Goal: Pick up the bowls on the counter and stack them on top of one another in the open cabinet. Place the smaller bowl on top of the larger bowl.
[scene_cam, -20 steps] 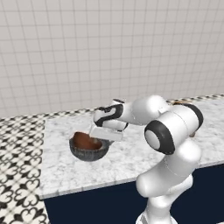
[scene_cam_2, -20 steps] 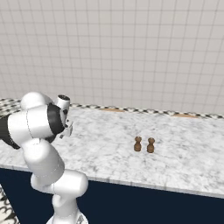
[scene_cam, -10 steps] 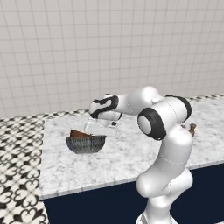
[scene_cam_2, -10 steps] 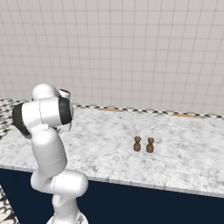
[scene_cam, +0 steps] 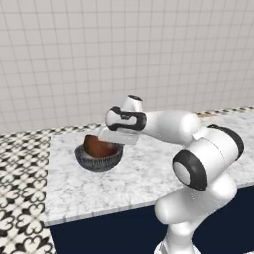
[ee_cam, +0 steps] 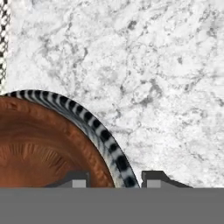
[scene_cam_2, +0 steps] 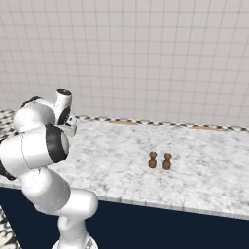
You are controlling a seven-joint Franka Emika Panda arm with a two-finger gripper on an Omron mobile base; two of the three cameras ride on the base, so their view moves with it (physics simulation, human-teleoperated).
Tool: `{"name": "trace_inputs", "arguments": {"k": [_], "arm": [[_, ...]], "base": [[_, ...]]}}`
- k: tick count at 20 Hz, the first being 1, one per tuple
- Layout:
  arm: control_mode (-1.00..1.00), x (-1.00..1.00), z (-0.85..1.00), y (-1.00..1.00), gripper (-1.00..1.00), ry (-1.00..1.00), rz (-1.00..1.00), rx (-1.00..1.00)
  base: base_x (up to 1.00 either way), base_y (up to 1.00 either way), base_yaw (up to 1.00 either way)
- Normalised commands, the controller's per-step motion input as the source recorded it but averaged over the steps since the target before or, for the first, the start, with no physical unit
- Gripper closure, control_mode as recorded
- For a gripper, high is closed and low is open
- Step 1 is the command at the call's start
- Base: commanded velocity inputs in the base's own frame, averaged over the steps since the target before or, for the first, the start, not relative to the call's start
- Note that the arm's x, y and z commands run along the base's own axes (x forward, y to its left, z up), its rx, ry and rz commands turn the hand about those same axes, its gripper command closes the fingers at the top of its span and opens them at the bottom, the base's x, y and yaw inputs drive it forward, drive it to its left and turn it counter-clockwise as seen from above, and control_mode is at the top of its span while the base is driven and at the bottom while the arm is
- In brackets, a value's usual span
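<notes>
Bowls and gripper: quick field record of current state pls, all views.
smaller bowl: reddish-brown, sitting inside the larger bowl
larger bowl: dark grey, held up above the counter near its left end
counter: white-grey marble, navy base
gripper: down over the right-hand rim of the nested bowls, one fingertip inside the rims, one outside; closed on the rims
shakers: two small brown ones, standing side by side on the counter, apart from the bowls
stacking: smaller already on larger, both held up off the counter
</notes>
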Motion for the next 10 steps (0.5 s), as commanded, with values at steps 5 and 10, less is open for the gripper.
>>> {"name": "trace_inputs", "arguments": {"k": [5,10], "arm": [[-1.0,-0.54,0.9,-0.42,1.0,-0.48,-0.15,0.17],[-1.0,-0.38,0.93,-0.49,1.0,-0.42,-0.17,0.19]], "base": [[0.0,0.0,0.0],[0.0,0.0,0.0]]}}
